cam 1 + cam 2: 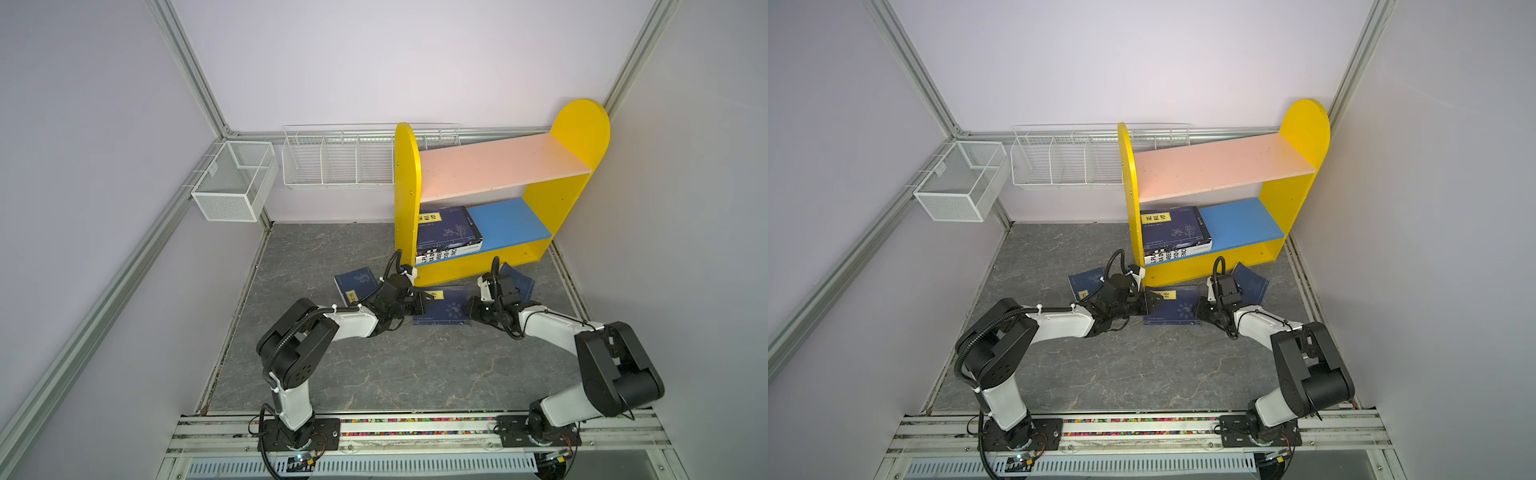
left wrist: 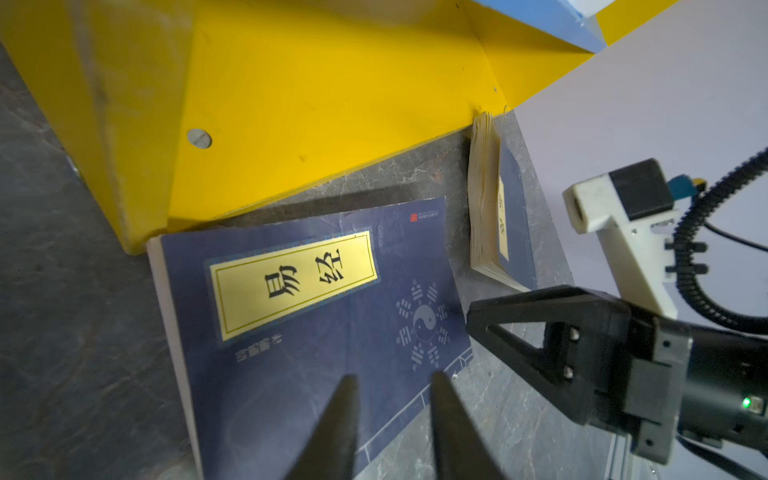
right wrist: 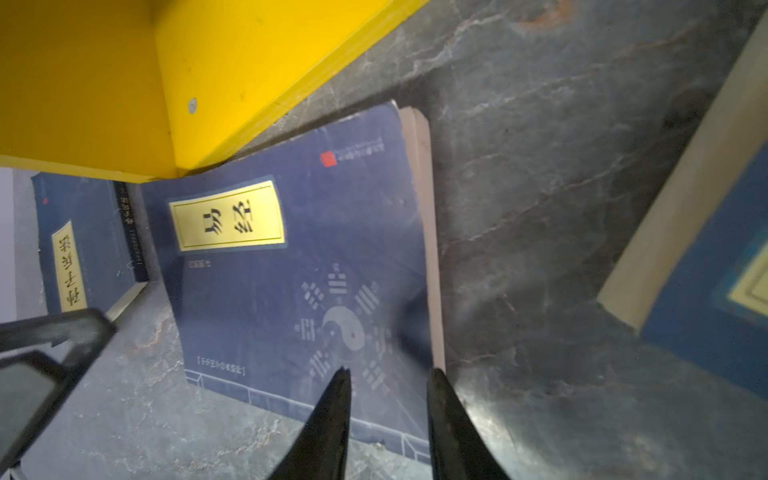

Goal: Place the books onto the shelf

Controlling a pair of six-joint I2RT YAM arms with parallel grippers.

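A navy book with a yellow title label [image 1: 446, 309] [image 2: 316, 316] [image 3: 291, 266] lies flat on the floor against the foot of the shelf [image 1: 494, 166]. My left gripper [image 1: 422, 305] [image 2: 392, 376] hovers low over its near-left corner, jaws narrowly apart and nothing clamped. My right gripper [image 1: 471, 309] [image 3: 388, 370] is at the opposite side, one fingertip over the cover and one at the page edge, also with a gap. Another navy book [image 1: 355, 284] lies to the left and one [image 1: 519, 284] behind the right wrist. A stack of books [image 1: 446, 228] rests on the blue lower board [image 1: 511, 222].
Two white wire baskets [image 1: 237, 180] [image 1: 336, 160] hang on the back and left walls. The shelf stands in the right back corner, close to the right wall. The pink upper board [image 1: 498, 164] is bare. The arm bases sit on a rail [image 1: 415, 428] at the front.
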